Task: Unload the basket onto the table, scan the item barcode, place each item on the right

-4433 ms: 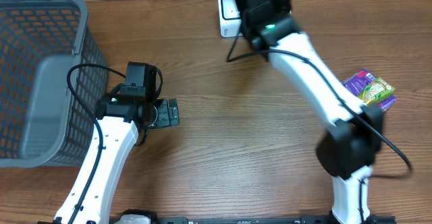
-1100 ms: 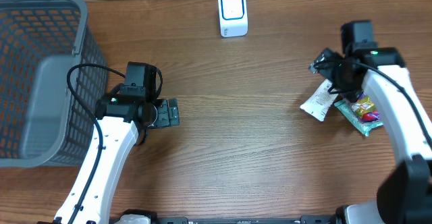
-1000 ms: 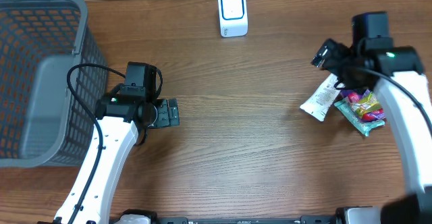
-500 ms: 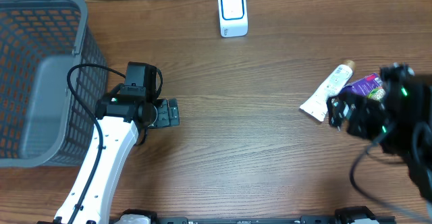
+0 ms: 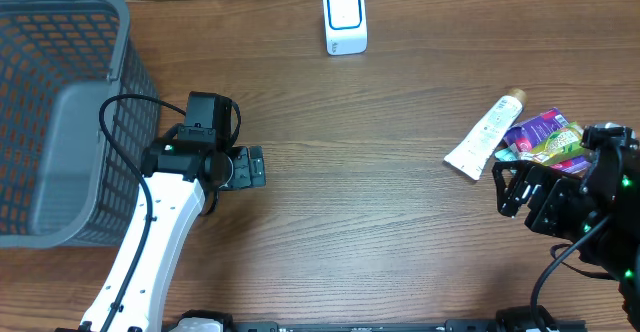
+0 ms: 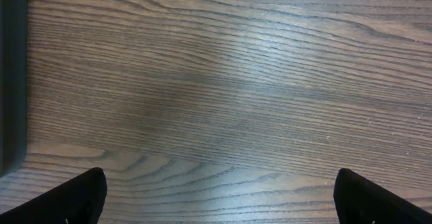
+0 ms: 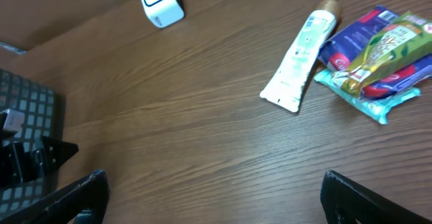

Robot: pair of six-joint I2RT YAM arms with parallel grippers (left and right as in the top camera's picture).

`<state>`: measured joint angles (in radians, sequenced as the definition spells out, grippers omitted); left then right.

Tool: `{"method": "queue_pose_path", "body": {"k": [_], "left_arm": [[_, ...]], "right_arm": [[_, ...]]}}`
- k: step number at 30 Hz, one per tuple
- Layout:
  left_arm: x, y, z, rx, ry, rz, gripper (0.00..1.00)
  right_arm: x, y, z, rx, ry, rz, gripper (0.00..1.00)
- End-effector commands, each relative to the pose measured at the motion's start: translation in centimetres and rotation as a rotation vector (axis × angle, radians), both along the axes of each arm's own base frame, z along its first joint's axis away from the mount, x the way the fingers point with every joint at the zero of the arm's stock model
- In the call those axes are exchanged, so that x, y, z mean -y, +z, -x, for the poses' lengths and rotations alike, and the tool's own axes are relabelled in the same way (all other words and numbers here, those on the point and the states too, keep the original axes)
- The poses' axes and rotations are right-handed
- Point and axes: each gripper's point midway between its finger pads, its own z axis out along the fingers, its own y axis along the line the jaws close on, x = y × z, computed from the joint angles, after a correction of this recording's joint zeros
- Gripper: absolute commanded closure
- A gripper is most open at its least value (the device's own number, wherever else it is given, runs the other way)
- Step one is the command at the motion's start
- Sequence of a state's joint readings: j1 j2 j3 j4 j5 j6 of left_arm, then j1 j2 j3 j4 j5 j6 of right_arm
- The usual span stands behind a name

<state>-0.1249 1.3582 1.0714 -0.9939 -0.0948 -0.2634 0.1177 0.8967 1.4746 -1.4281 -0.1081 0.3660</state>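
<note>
The white barcode scanner point(image 5: 345, 20) point(image 7: 160, 1) stands upright at the table's far edge. The items lie together at the right: a white tube point(image 5: 485, 135) point(image 7: 298, 63), a purple packet point(image 5: 535, 127) point(image 7: 358, 38), a yellow-green packet point(image 5: 558, 144) point(image 7: 388, 45) and a teal packet point(image 7: 371, 101). My right gripper point(image 5: 506, 189) point(image 7: 219, 198) hovers open and empty just in front of the tube, touching none of them. My left gripper point(image 5: 255, 167) point(image 6: 219, 200) stands open over bare wood left of centre, holding nothing.
A large grey mesh basket point(image 5: 60, 122) point(image 7: 20, 116) fills the far left, its dark wall point(image 6: 12, 75) right beside my left gripper. Wooden tabletop point(image 5: 370, 192) stretches between the two arms.
My right arm has swung from beside the scanner back to the near side of the item pile. The tube now lies beside the packets. The left arm has not moved.
</note>
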Motion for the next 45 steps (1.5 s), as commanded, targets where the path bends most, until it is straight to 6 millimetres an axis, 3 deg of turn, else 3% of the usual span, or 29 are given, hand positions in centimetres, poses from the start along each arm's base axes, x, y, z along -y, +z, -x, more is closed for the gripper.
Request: {"method": "queue_pose_path", "body": {"k": [1,4,8,12,19,27,35,39,45], "left_arm": [[0.0,-0.1,0.0,0.0,0.009,-0.005,0.01],[0.0,-0.1,0.0,0.0,0.009,-0.005,0.01],[0.0,-0.1,0.0,0.0,0.009,-0.005,0.01],[0.0,-0.1,0.0,0.0,0.009,-0.005,0.0],[0.0,-0.1,0.0,0.0,0.009,-0.005,0.01],[0.0,-0.1,-0.1,0.002,0.009,-0.005,0.01],[0.0,-0.1,-0.1,0.002,0.009,-0.005,0.0],[0.0,-0.1,-0.1,0.002,0.009,-0.005,0.01],[0.0,-0.1,-0.1,0.002,0.009,-0.005,0.0]], "right_arm": [[1.2,1.1,-1.0,0.067,-0.045,0.055,0.0],[1.7,1.2,-2.2,0.175,0.024,0.163,0.0],[1.9,-1.2,-2.3,0.305,0.081,0.251,0.0],[2.0,-4.3,-2.4,0.497,0.053,0.248,0.0],[1.1,-7.6,-3.3,0.737,0.065,0.218,0.0],[0.8,-9.8,-4.5,0.936,0.07,0.276,0.0],[0.8,-12.7,-4.6,0.939,0.071,0.276,0.0],[0.7,-15.6,-4.8,0.852,0.089,0.274,0.0],[0.7,-15.8,-4.8,0.843,0.089,0.273,0.0]]}}
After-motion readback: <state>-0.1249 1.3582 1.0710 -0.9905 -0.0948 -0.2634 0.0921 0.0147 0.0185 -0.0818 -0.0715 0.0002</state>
